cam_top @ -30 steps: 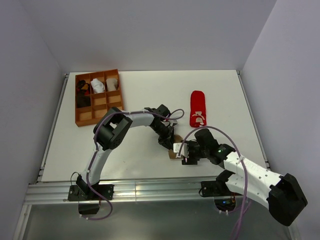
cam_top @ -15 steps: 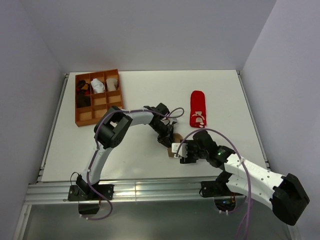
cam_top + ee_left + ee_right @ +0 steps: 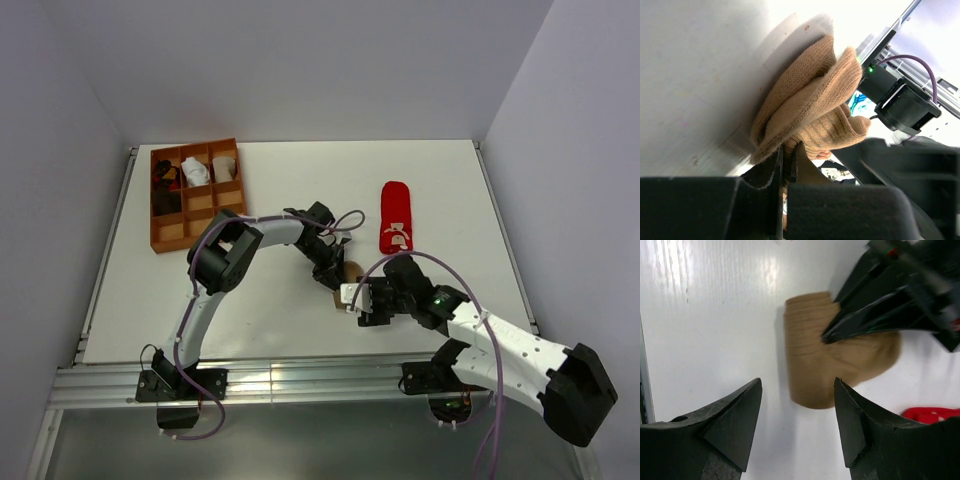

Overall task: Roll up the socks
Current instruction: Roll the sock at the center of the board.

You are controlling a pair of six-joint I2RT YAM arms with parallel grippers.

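Tan sock (image 3: 815,365) is pinched by the left end effector (image 3: 787,160), just ahead of the spread right end effector (image 3: 797,383).

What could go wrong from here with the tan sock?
1. The left gripper pinches only a thin edge of the folded tan sock. The edge may slip out and the fold could fall open.
2. The right gripper hangs open close to the left gripper. Moving in to grip the sock could make the two clash.
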